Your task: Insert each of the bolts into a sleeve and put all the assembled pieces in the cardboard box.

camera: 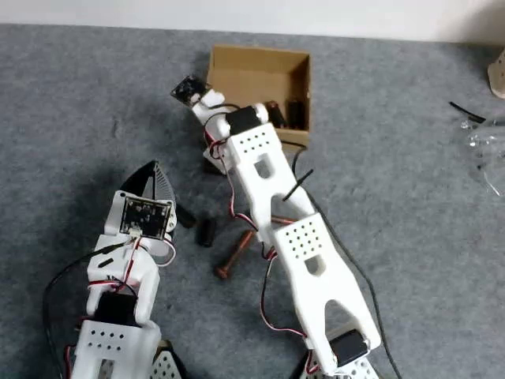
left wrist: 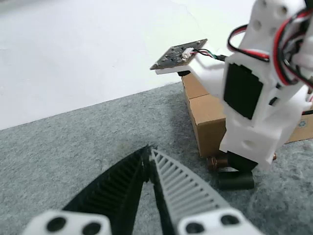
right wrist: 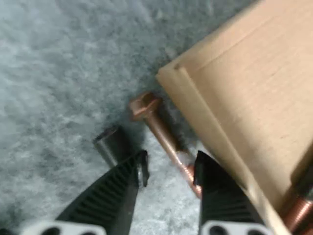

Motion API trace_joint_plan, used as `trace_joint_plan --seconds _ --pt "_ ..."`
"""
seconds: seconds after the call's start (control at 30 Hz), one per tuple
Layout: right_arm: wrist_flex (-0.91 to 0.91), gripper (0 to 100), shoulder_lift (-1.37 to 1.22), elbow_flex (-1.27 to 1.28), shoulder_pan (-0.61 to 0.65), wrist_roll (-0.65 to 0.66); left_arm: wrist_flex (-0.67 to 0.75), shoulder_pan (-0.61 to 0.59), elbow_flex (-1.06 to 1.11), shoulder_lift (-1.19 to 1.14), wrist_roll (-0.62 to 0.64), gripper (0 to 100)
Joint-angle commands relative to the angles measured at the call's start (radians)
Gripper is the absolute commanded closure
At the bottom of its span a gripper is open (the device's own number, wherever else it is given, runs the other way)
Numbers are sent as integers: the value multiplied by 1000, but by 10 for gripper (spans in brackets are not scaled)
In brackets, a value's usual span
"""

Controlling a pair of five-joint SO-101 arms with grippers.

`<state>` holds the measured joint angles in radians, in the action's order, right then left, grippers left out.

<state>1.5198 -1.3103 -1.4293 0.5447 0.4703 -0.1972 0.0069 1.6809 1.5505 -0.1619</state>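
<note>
Now the right gripper is partly open over a bolt, right by the cardboard box edge. The left gripper is pressed together over open carpet.

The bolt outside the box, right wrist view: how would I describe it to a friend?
Find the cardboard box; along the foot of its outer wall, near a corner, a bolt lies under the open right tool. Unlike the stubby black sleeve beside it, it is long, copper-coloured and hex-headed.
</note>
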Motion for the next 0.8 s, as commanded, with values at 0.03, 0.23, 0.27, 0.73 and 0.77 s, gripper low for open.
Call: trace_joint_plan --seconds 0.03,0.23,0.27,0.73,0.77 --pt "5 847 -79 -38 -7 18 21 -1 12 -2 11 990" --pt "159 847 -88 -130 8 46 21 -1 13 -2 11 990" --pt "186 847 -88 -139 15 71 21 1 13 -2 11 990" --pt "228 993 -96 -150 21 95 21 1 15 -2 11 990" --pt "228 993 -90 -150 19 72 21 1 15 -2 11 990"
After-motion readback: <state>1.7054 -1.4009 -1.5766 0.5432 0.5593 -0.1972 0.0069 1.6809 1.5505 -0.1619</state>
